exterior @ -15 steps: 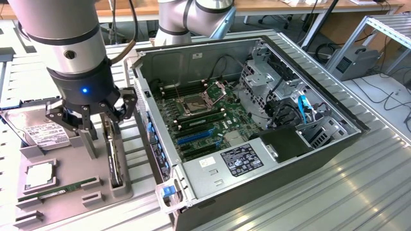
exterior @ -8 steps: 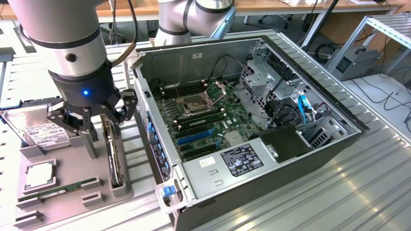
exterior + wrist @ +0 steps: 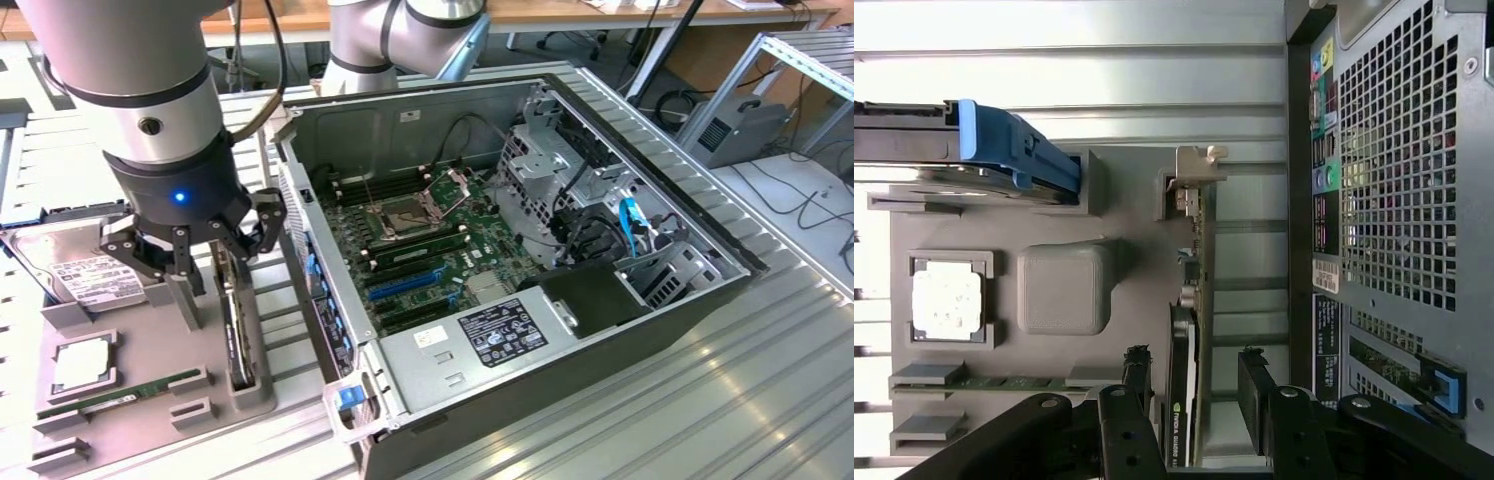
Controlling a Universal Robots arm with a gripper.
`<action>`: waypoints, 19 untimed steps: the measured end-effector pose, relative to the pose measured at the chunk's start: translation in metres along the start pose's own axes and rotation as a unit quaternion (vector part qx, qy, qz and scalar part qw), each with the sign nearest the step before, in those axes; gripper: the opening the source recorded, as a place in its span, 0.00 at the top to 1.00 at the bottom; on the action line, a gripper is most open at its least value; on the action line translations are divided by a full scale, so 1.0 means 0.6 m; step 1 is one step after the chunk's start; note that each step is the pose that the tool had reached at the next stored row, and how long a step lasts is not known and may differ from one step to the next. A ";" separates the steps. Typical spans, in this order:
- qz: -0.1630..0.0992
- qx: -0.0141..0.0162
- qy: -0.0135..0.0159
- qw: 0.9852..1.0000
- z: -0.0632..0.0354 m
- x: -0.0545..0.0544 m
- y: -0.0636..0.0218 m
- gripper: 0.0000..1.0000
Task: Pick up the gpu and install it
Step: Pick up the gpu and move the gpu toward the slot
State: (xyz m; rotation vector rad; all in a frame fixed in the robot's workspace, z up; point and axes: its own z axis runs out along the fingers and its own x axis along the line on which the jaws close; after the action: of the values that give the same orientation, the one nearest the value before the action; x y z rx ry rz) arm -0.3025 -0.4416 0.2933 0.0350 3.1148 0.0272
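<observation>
Black hand | wide open | gpu btwn fingers, upright in grey tray | no grip

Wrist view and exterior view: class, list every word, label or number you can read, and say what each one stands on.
"NVIDIA QUADRO", as far as it can be read: white print along the graphics card.
Power supply label: too small to read.
Hard drive label: too small to read.
Stickers on the computer case's back: blurred.

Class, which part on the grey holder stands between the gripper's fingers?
The gpu, the dark card on edge with a silvery bracket; the hard drive, processor and RAM stick sit aside.
</observation>
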 end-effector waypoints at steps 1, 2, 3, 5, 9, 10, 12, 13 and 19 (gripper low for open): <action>0.000 0.000 0.000 1.000 0.001 0.000 0.000 0.52; 0.000 0.000 0.000 1.000 0.002 0.000 0.000 0.52; 0.000 0.000 0.000 1.000 0.003 0.000 0.000 0.52; 0.000 0.000 0.000 1.000 0.004 0.000 0.000 0.52; 0.000 0.000 0.000 1.000 0.007 0.000 0.000 0.52; 0.000 0.000 0.000 1.000 0.007 0.000 0.000 0.52; 0.000 0.000 0.000 1.000 0.008 0.000 0.000 0.52; 0.000 0.000 0.000 1.000 0.008 0.000 0.000 0.52; 0.000 0.000 0.000 1.000 0.010 -0.001 0.000 0.52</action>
State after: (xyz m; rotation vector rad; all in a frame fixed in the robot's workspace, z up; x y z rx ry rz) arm -0.3020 -0.4416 0.2870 0.0351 3.1147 0.0271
